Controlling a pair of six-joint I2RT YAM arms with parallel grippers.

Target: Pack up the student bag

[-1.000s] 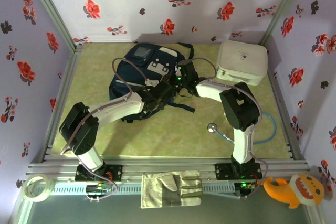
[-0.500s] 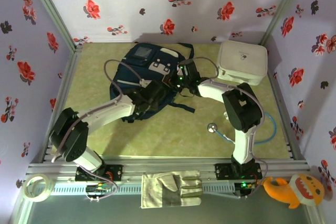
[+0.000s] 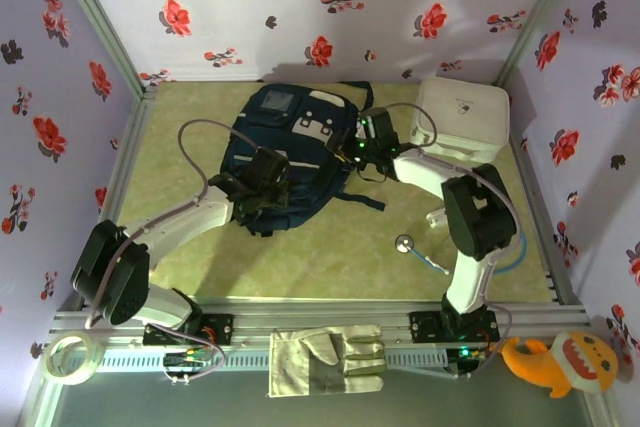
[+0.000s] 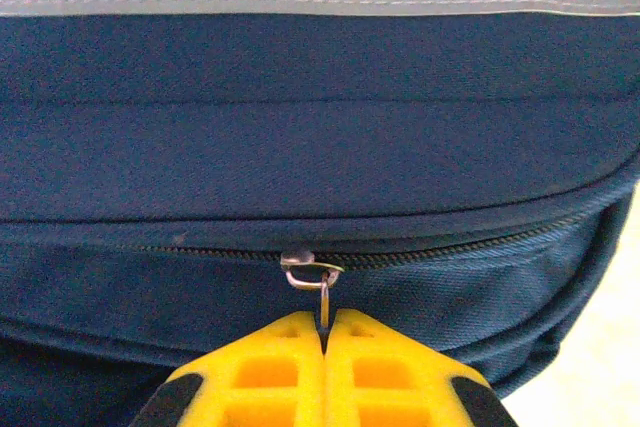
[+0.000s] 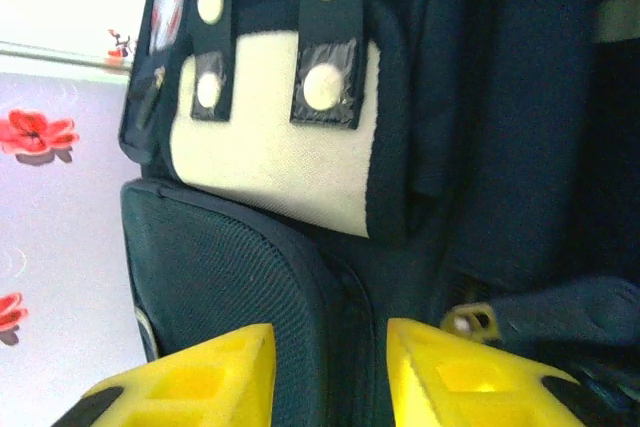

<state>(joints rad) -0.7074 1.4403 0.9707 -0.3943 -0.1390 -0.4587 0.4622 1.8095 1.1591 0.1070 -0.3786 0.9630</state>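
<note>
Left claw pinched shut on the metal zip pull of the student bag; I see its yellow fingers pressed together with the pull between them. Right claw stands with fingers parted, gripping nothing, close to the bag's side below the white buckle patch. Bag lies flat at the table's far middle, with the white zip case near on its right.
</note>
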